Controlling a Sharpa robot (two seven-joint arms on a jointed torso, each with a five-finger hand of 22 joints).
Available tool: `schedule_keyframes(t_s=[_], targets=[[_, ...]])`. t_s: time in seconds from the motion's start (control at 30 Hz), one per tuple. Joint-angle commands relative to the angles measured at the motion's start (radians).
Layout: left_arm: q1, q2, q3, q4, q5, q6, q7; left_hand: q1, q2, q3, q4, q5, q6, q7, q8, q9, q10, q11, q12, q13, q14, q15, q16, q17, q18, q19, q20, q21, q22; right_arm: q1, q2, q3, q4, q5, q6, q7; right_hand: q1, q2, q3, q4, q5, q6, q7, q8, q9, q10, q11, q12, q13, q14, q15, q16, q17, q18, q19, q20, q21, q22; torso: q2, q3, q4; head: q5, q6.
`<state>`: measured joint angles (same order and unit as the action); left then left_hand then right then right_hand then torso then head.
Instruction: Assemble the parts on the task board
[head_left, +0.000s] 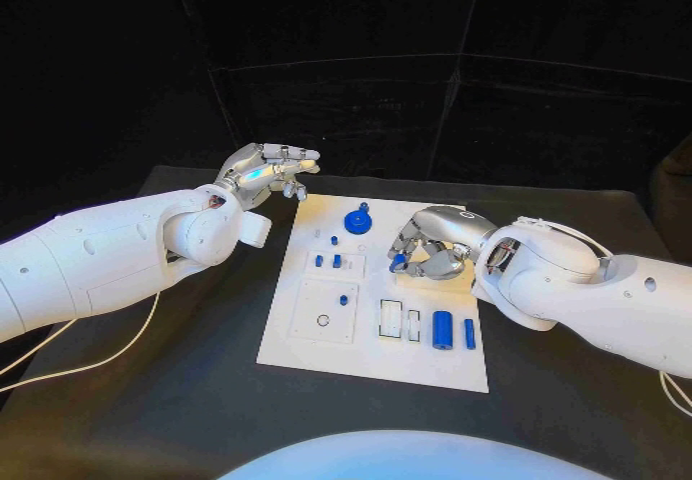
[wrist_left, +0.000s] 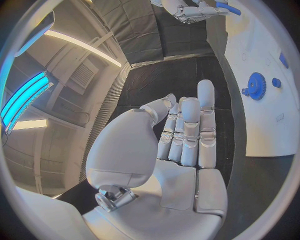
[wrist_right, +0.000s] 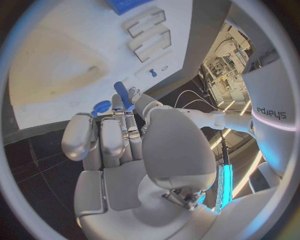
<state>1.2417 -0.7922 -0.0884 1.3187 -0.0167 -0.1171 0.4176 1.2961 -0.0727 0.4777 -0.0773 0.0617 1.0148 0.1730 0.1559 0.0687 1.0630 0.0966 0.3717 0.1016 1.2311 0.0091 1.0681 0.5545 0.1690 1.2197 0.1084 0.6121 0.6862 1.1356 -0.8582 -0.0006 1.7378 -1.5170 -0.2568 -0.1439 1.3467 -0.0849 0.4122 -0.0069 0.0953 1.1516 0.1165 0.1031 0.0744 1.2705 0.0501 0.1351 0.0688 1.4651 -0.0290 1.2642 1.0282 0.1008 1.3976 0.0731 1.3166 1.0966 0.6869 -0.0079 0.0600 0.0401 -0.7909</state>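
Holding a blue peg (wrist_right: 122, 94) between thumb and fingers, the right hand (head_left: 430, 250) hovers over the task board's (head_left: 433, 365) far right part; the peg's long axis runs along the fingers, its free end toward the board. The left hand (head_left: 268, 168), fingers loosely together and empty, sits beyond the board's far left corner, near a blue gear (head_left: 358, 220).

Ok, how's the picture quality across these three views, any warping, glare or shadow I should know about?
Head view: even light, straight edges, the white board bright against the dark table. Left wrist view: fisheye bends the board's edge, a blue light strip glares at the rim. Right wrist view: same warping, with the right hand casting a soft shadow on the board.
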Motion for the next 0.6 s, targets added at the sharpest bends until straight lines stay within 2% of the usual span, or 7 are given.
schedule_keyframes(t_s=[0.03,0.13,0.23,0.37,0.47,0.53,0.6], targets=[[0.001,0.001,0.001,0.002,0.003,0.012,0.002,0.0,0.001,-0.006,-0.002,0.004,-0.007,-0.002,0.006,-0.001,-0.006,-0.002,0.006,0.0,-0.006,0.001,-0.003,-0.002,0.013,-0.007,0.0,-0.004,-0.001,0.001,0.012,0.002,0.017,0.081,-0.061,0.089,0.007,-0.002,0.005,0.001,0.008,0.003,0.006,-0.006,0.003,0.008,-0.001,-0.005,0.0,0.022,-0.004,0.001,0.0,-0.011,0.004,-0.004,0.003,0.0,0.001,-0.0013,0.004,0.006,-0.003],[0.002,0.0,0.001,0.003,0.003,0.011,0.001,0.0,0.001,-0.006,-0.002,0.004,-0.007,-0.002,0.006,-0.001,-0.006,-0.002,0.006,0.0,-0.006,0.001,-0.003,-0.002,0.013,-0.007,0.0,-0.004,-0.001,0.001,0.04,0.004,0.017,0.092,-0.052,0.097,0.007,-0.003,0.004,0.001,0.008,0.003,0.006,-0.007,0.003,0.008,-0.001,-0.005,0.0,0.022,-0.004,0.001,-0.001,-0.011,0.004,-0.004,0.003,0.0,0.001,-0.0006,0.0019,0.013,-0.007],[0.002,0.0,0.001,0.005,0.003,0.011,0.001,0.001,0.001,-0.006,-0.002,0.003,-0.007,-0.002,0.006,-0.001,-0.007,-0.002,0.007,0.0,-0.007,0.001,-0.002,-0.001,0.013,-0.006,0.0,-0.004,-0.002,0.001,0.079,0.003,0.007,0.066,-0.034,0.106,0.007,-0.003,0.004,0.001,0.009,0.003,0.006,-0.007,0.002,0.008,-0.001,-0.006,0.0,0.021,-0.004,0.0,-0.003,-0.011,0.004,-0.004,0.003,0.0,0.001,-0.0018,-0.0006,0.017,-0.009],[0.002,0.004,0.001,0.005,0.003,0.011,0.002,0.001,0.001,-0.006,-0.002,0.003,-0.007,-0.002,0.006,-0.001,-0.007,-0.002,0.007,0.0,-0.007,0.001,-0.002,-0.001,0.013,-0.006,0.0,-0.005,-0.002,-0.01,0.137,0.003,-0.013,0.017,-0.004,0.133,0.013,-0.001,0.009,-0.003,0.017,0.002,0.007,-0.009,0.002,0.009,0.0,-0.011,0.0,0.021,-0.004,-0.001,-0.005,-0.011,0.004,-0.003,0.003,0.0,0.001,-0.0001,-0.0009,0.019,-0.01],[0.002,0.009,0.001,0.004,0.003,0.013,0.002,0.001,0.001,-0.006,-0.002,0.003,-0.007,-0.002,0.006,-0.001,-0.007,-0.002,0.007,0.0,-0.007,0.001,-0.002,-0.001,0.013,-0.006,0.0,-0.005,-0.002,-0.019,0.178,0.0,-0.032,-0.014,0.024,0.151,0.018,-0.001,0.013,-0.007,0.027,0.002,0.009,-0.011,0.002,0.009,0.001,-0.016,0.0,0.02,-0.003,-0.001,-0.006,-0.011,0.003,-0.003,0.003,0.0,0.001,-0.0002,0.0017,0.025,-0.014],[0.002,0.011,0.001,0.004,0.003,0.013,0.001,0.001,0.001,-0.006,-0.002,0.003,-0.007,-0.002,0.006,-0.001,-0.007,-0.002,0.007,0.0,-0.007,0.001,-0.002,-0.001,0.013,-0.006,0.0,-0.005,-0.002,-0.024,0.2,-0.004,-0.044,-0.026,0.042,0.157,0.018,-0.001,0.014,-0.007,0.028,0.002,0.009,-0.012,0.002,0.009,0.001,-0.017,0.0,0.02,-0.003,-0.001,-0.007,-0.011,0.003,-0.003,0.004,0.0,0.001,-0.0004,-0.0004,0.029,-0.015],[0.002,0.015,0.001,0.002,0.003,0.012,0.001,0.001,0.001,-0.006,-0.002,0.003,-0.007,-0.002,0.006,-0.001,-0.007,-0.002,0.007,0.0,-0.007,0.001,-0.002,-0.001,0.013,-0.006,0.0,-0.005,-0.002,-0.028,0.218,-0.015,-0.056,-0.035,0.059,0.162,0.019,-0.003,0.014,-0.008,0.03,0.0,0.01,-0.013,0.001,0.008,0.002,-0.019,0.0,0.02,-0.003,-0.002,-0.007,-0.011,0.003,-0.003,0.003,0.0,0.0,-0.0008,-0.0006,0.032,-0.015]])
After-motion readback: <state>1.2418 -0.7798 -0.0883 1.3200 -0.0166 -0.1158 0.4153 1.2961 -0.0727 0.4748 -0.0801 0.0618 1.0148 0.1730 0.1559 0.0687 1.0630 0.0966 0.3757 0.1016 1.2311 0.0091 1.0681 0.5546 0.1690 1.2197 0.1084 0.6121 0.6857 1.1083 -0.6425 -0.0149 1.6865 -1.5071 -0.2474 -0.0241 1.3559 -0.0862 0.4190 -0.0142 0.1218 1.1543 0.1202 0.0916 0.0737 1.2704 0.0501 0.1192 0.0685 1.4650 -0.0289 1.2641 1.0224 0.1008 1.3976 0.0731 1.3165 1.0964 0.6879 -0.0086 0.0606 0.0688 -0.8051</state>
